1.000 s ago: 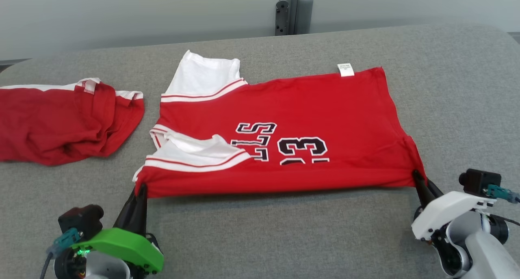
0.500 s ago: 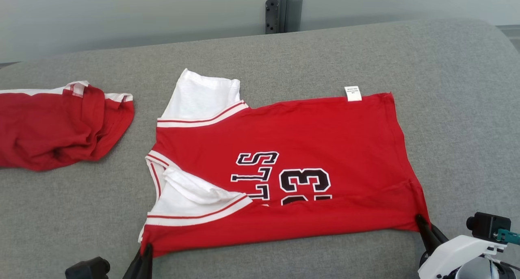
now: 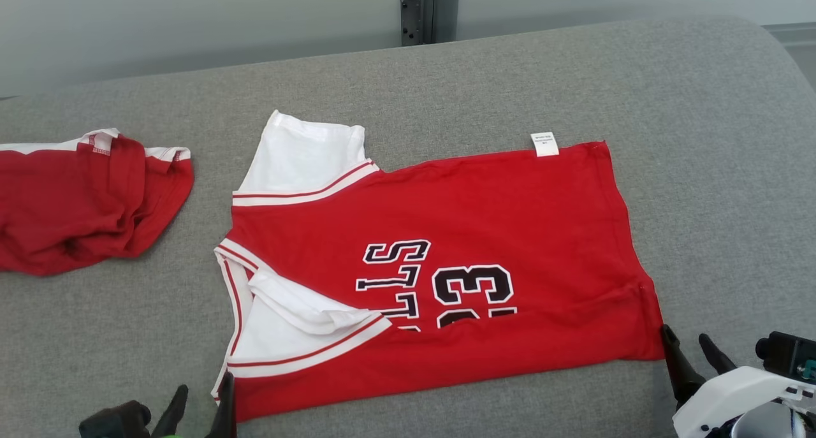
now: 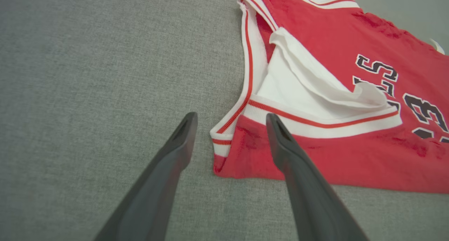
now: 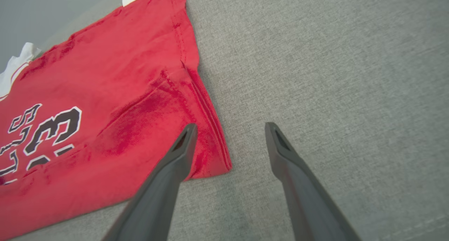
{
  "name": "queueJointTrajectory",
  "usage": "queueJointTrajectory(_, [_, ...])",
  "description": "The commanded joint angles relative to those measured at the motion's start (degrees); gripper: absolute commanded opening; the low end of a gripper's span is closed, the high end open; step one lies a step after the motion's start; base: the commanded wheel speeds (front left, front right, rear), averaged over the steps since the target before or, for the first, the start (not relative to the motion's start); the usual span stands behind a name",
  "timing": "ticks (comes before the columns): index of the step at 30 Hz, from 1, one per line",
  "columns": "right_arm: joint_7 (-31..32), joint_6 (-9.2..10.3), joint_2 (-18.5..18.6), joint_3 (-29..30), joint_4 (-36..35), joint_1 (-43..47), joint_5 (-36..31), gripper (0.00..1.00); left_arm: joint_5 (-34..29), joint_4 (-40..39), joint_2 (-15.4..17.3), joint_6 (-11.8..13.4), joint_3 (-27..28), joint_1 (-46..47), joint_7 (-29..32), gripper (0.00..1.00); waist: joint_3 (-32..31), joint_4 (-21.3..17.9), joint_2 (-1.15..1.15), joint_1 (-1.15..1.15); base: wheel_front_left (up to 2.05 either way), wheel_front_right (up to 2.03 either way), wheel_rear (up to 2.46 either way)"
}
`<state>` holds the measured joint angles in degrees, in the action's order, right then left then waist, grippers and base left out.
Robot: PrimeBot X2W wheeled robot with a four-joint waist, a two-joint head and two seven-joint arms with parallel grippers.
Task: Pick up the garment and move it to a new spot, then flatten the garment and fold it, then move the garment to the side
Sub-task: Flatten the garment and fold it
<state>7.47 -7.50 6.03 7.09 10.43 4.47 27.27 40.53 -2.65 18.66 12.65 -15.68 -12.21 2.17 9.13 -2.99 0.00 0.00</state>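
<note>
Garment (image 3: 510, 221) shows a "3", part of a "2" and "LLS" in black; left fingers (image 4: 175, 153) and right fingers (image 5: 172, 163) stand spread, holding nothing.

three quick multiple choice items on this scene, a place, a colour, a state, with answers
1. Where does the crumpled red garment lie relative to the red jersey with white sleeves? A) to the robot's left B) to the robot's right C) on top of it
2. What colour fills the digits on that jersey? A) yellow B) black C) blue
3. How do the left pincer and right pincer stand? A) both shut B) one shut C) both open
1 A, it lies apart at the head view's left; 2 B, black with white outlines; 3 C, each wrist view shows spread fingers.
</note>
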Motion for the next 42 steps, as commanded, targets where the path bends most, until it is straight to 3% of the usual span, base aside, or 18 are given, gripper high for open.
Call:
queueJointTrajectory(1, [-0.4, 0.01, 0.0, 0.7, -0.7, 0.3, -0.9, 1.00, -0.5, -0.6, 0.8, 0.2, 0.5, 1.4, -0.5, 1.00, 0.1, -0.2, 0.00, 0.00, 0.00, 0.00, 0.00])
queueJointTrajectory(7, [-1.9, 0.01, -0.2, 2.2, -3.3, -2.6, -3.7, 1.00, -3.0, -1.0, 2.8, -0.6, 1.1, 9.2, -0.5, 1.00, 0.3, -0.8, 0.00, 0.00, 0.00, 0.00, 0.00])
queueJointTrajectory(12, [-2.1, 0.01, -0.5, -0.2, -3.4, -6.7, -5.8, 1.00, -5.0, 3.5, 4.0, -2.8, -0.7, 20.3, 2.1, 1.00, 1.4, -1.6, 0.00, 0.00, 0.00, 0.00, 0.00])
queueJointTrajectory(21, [-3.1, 0.01, -0.5, -6.7, -1.6, -15.0, -5.4, 1.00, -8.2, 20.9, 2.9, -7.1, -5.1, 42.4, 7.9, 1.00, 8.2, -4.1, 0.00, 0.00, 0.00, 0.00, 0.00])
queueJointTrajectory(28, [-4.3, 0.01, 0.3, -10.7, -1.0, -21.2, -4.9, 1.00, -10.8, 33.3, 2.4, -9.1, -6.7, 56.1, 9.4, 1.00, 14.1, -7.3, 0.00, 0.00, 0.00, 0.00, 0.00])
queueJointTrajectory(42, [-6.8, 0.01, 1.0, -14.3, 0.7, -26.4, -3.7, 1.00, -14.4, 51.0, 1.1, -10.6, -10.2, 69.1, 9.4, 1.00, 19.1, -10.4, 0.00, 0.00, 0.00, 0.00, 0.00])
